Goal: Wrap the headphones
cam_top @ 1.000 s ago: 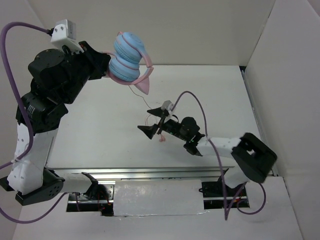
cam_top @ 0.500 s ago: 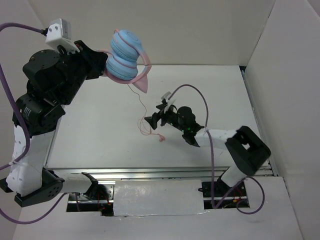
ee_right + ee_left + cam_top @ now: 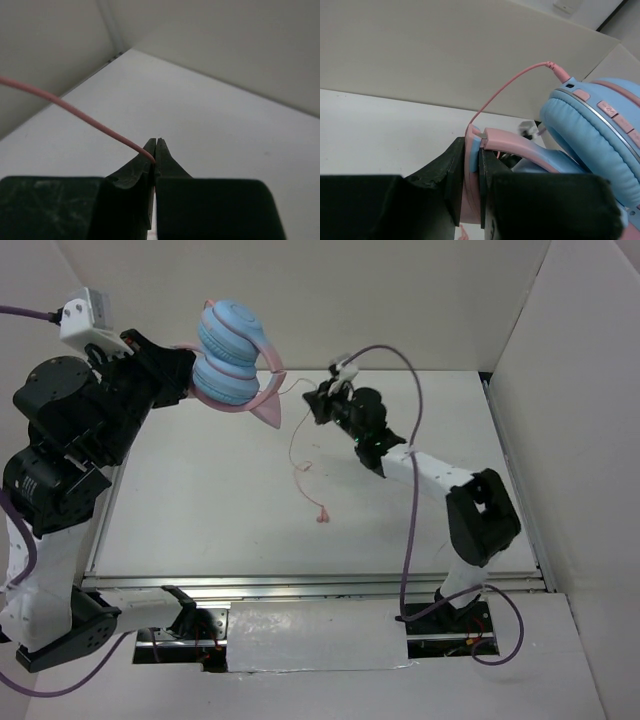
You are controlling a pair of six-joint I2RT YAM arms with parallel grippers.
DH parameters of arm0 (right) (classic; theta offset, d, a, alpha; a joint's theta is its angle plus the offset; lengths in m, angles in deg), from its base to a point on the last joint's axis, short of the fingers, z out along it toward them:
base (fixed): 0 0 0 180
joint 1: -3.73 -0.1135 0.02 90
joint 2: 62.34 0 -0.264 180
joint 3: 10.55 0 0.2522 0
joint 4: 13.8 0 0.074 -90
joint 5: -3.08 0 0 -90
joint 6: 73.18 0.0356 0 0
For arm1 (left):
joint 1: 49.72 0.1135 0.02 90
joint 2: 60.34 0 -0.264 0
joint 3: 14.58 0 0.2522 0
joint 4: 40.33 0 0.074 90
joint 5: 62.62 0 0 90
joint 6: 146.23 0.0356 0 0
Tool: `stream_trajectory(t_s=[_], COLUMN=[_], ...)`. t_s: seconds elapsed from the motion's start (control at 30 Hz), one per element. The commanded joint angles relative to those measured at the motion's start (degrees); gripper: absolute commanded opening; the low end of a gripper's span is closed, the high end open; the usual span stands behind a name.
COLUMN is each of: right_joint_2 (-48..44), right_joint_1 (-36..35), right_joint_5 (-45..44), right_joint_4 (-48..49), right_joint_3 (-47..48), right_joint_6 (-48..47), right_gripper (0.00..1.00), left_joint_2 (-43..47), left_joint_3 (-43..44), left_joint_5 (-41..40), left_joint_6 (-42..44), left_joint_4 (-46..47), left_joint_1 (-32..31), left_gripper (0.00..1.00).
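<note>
Headphones (image 3: 232, 352): light blue ear cups (image 3: 590, 130) folded together. The pink headband (image 3: 520, 147) is clamped between the closed jaws of the left gripper (image 3: 470, 185), with the cups just beyond its fingertips, raised above the table (image 3: 200, 500). Cable (image 3: 297, 455): thin, pink, running from one cup across to the right gripper (image 3: 155, 150) and pinched at its closed tips. The slack hangs below that gripper, its plug end low by the table.
</note>
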Motion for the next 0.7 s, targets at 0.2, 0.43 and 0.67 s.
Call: stream_trajectory(t_s=[0.2, 0.43, 0.67], right_joint_2=[-29.48, -25.80, -28.43], right_joint_1=[6.40, 7.99, 5.70], right_joint_5=[-9.14, -3.24, -6.32], right_joint_4=[-3.54, -24.21, -18.04], right_joint_3=[0.88, 6.53, -17.72], right_joint_6=[-9.40, -8.17, -2.56], right_gripper=[0.00, 0.00, 0.00], left_joint_2=[5.44, 6.58, 4.48], left_joint_3=[-4.60, -8.37, -8.64], left_joint_5=[-2.29, -2.29, -6.07], left_joint_6=[-1.68, -3.78, -4.05], left_joint_4=[10.35, 12.71, 11.93], left_joint_1=[0.15, 0.15, 0.06], left_gripper=[0.00, 0.00, 0.00])
